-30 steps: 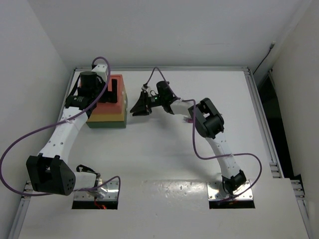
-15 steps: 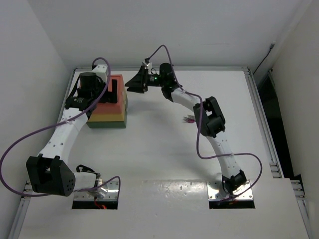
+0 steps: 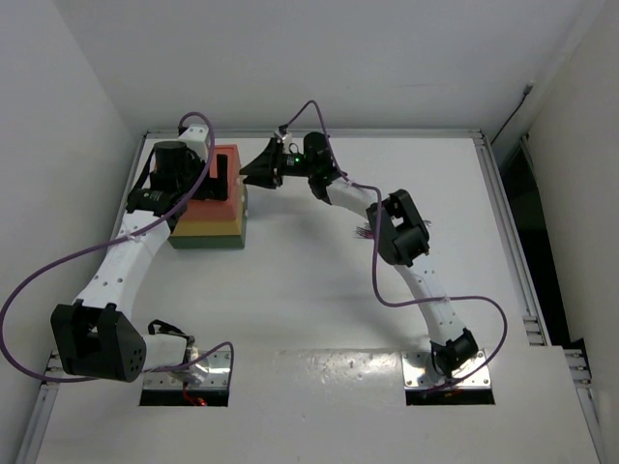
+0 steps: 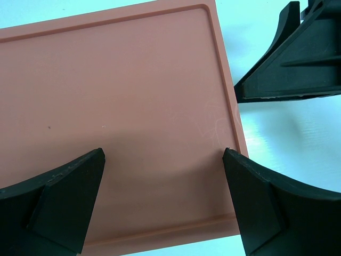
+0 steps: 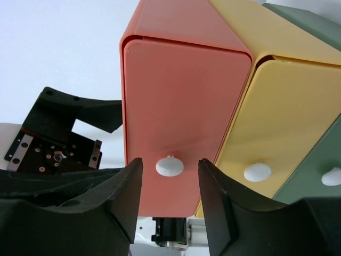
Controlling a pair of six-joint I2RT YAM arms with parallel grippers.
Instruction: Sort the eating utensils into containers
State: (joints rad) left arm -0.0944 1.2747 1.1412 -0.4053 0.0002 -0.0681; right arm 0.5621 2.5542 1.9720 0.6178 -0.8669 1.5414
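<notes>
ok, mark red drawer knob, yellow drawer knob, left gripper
red drawer knob [image 5: 169, 166], right wrist view, centre of the white knob.
yellow drawer knob [image 5: 258, 172], right wrist view, centre of the knob.
left gripper [image 4: 163, 154], left wrist view, midway between its fingertips.

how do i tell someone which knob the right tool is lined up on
Find the three-drawer block at the far left of the table, stacked red-orange, yellow, dark green. Each drawer front carries one small white knob. Yours is the knob on the red-orange drawer, framed by the open right tool, unlike the yellow drawer's knob and the green drawer's knob.
</notes>
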